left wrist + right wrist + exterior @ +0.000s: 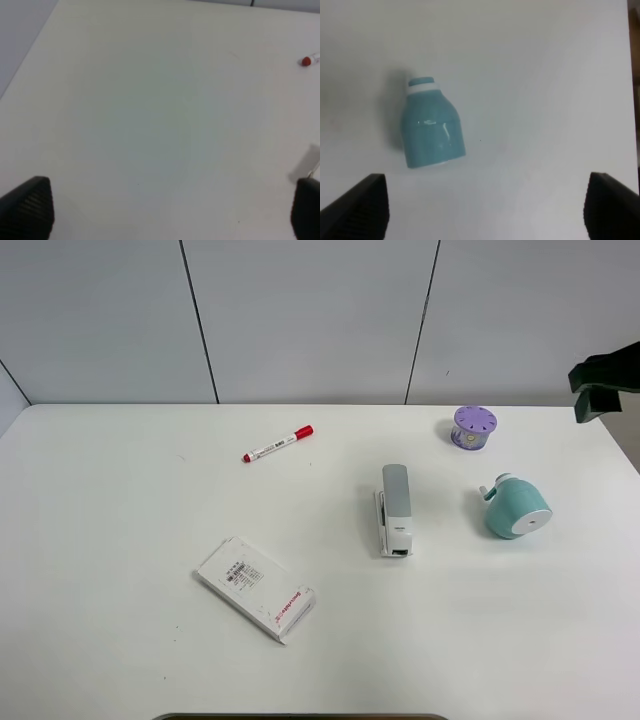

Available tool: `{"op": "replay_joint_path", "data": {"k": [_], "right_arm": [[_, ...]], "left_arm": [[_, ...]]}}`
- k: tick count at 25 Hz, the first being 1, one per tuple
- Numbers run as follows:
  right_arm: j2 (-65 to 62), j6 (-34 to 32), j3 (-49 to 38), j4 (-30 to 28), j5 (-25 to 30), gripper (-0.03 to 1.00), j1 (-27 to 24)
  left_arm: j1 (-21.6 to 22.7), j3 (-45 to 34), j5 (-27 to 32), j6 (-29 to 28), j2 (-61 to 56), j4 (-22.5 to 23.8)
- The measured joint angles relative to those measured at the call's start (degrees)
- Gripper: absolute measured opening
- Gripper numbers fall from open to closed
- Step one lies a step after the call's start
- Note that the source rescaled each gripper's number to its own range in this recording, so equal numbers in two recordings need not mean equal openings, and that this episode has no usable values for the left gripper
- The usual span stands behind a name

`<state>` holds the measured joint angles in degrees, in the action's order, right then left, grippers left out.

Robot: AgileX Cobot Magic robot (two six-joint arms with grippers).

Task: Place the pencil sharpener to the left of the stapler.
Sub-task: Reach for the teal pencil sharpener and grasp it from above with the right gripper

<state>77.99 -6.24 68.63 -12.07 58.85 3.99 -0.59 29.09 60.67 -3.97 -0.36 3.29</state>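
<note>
While your left gripper [166, 210] and right gripper [484, 207] had their jaws spread, the pencil sharpener [517, 507] lay near the right edge of the table [120, 490]. The stapler [395, 510] lay apart from it, farther from that edge.

Before me: teal pencil sharpener [517, 508], pale face; grey-white stapler [395, 510]; purple dotted cylinder [473, 427]; red-capped white marker [277, 444]; white table [120, 500].

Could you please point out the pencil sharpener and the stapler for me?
pencil sharpener [514, 506]: exterior high view, on its teal body.
stapler [396, 498]: exterior high view, on its grey top arm.
</note>
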Motion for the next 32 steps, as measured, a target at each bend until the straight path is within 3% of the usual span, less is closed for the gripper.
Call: {"op": "replay_joint_path", "data": {"k": [10, 18, 19, 21, 24, 32], "right_arm": [[14.02, 4.7, 4.35, 4.44, 2.01, 0.59, 0.0], [21.57, 5.02, 4.35, 4.74, 1.79, 0.58, 0.0], [22.37, 5.02, 4.35, 4.74, 1.72, 0.63, 0.0], [23.73, 5.02, 4.39, 4.74, 1.41, 0.82, 0.0], [25.87, 5.02, 4.39, 4.74, 1.11, 0.96, 0.0], [30.39, 5.02, 4.5, 4.74, -1.45, 1.0, 0.0]], "left_arm": [[0.0, 0.0, 0.0, 0.0, 0.0, 0.0], [0.0, 0.0, 0.0, 0.0, 0.0, 0.0], [0.0, 0.0, 0.0, 0.0, 0.0, 0.0], [0.0, 0.0, 0.0, 0.0, 0.0, 0.0], [0.0, 0.0, 0.0, 0.0, 0.0, 0.0], [0.0, 0.0, 0.0, 0.0, 0.0, 0.0]]}}
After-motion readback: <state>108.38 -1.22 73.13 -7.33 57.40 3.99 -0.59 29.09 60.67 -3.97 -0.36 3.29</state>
